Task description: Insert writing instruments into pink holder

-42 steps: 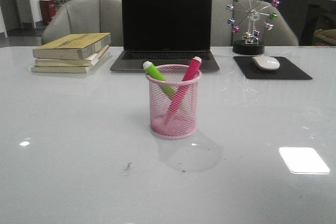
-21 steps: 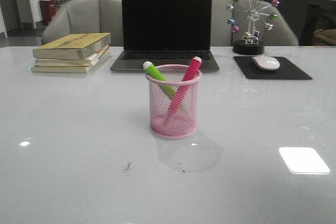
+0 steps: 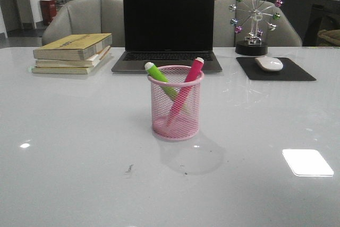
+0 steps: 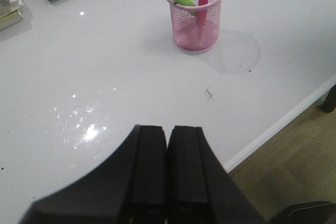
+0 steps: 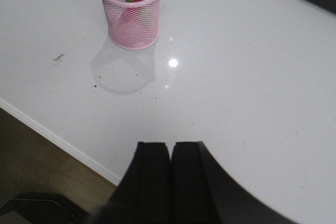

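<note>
There is one pink holder (image 3: 176, 103) on the white table (image 3: 79, 147). It stands upright near the middle of the table. Two markers are inside it. One is the green marker (image 3: 160, 80), and it leans toward 10 o'clock. One is the pink marker (image 3: 186, 90), and it leans toward 1 o'clock. The two cross inside the cup, and their whitish ends stick up over the rim.

There are two claws. The left gripper (image 4: 167, 145) has its two black fingers pressed together with nothing between them. The right gripper (image 5: 171, 156) is closed the same way and holds nothing. Both hang above the near side of the table, well apart from the cup.

Far back on the table there is one laptop (image 3: 168, 27) at 12 o'clock from the cup. A stack of three books (image 3: 73, 52) lies at 10 o'clock. One white mouse (image 3: 269, 63) sits on one black mouse pad (image 3: 276, 71) at 2 o'clock. One little wheel toy (image 3: 254, 18) with colored balls stands behind the pad.

All around the cup the table is bare, with wide room on each side. The near table edge shows in both wrist views, with brown floor (image 4: 294, 166) beyond it. A small dark speck (image 3: 129, 169) lies at 7 o'clock from the cup.
</note>
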